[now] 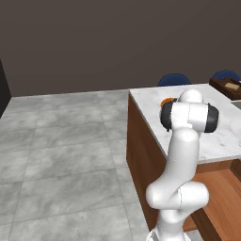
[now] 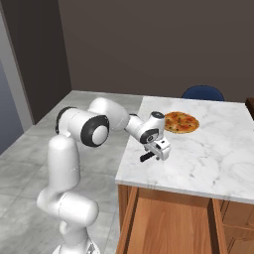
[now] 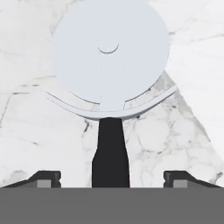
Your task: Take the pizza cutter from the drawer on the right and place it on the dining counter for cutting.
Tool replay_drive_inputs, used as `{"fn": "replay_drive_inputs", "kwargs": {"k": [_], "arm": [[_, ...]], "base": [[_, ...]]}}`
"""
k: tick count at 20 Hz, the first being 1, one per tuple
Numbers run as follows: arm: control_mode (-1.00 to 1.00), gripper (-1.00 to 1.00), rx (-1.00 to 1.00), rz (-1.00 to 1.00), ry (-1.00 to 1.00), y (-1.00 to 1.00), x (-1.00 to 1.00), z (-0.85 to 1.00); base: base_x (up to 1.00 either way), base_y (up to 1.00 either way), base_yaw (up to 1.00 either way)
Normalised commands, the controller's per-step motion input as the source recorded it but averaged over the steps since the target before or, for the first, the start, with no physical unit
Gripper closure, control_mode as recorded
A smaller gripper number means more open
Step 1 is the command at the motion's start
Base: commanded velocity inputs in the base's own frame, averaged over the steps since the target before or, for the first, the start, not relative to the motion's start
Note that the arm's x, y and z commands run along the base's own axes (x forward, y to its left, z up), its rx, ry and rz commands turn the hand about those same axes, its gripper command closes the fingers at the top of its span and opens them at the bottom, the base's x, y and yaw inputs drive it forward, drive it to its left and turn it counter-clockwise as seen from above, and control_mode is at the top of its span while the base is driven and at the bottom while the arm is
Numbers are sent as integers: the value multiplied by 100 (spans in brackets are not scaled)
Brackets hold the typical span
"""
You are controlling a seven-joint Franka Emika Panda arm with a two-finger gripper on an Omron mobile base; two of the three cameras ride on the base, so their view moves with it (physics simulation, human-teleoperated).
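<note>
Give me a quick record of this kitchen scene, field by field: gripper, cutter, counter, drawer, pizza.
gripper: gripper open over the counter's near left corner, fingertips standing clear of the handle on both sides
pizza cutter: pizza cutter lying on the marble, dark handle between the open fingers, wheel blade pointing away
dining counter: dining counter white-grey marble top
drawer: drawer pulled open below the counter's near edge
pizza: pizza on the counter, beyond the gripper
</note>
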Motion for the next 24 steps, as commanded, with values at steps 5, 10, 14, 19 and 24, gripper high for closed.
{"fn": "replay_drive_inputs", "kwargs": {"k": [5,10,14,19,24], "arm": [[-100,-100,0,0,0,0,0,32],[-100,-100,0,0,0,10,-22,96],[-100,-100,0,0,0,16,-50,82],[-100,-100,-2,0,0,22,-87,37],[-100,-100,-3,2,2,41,-96,13]], "base": [[0,0,0],[0,0,0],[0,0,0],[0,0,0],[0,0,0]]}}
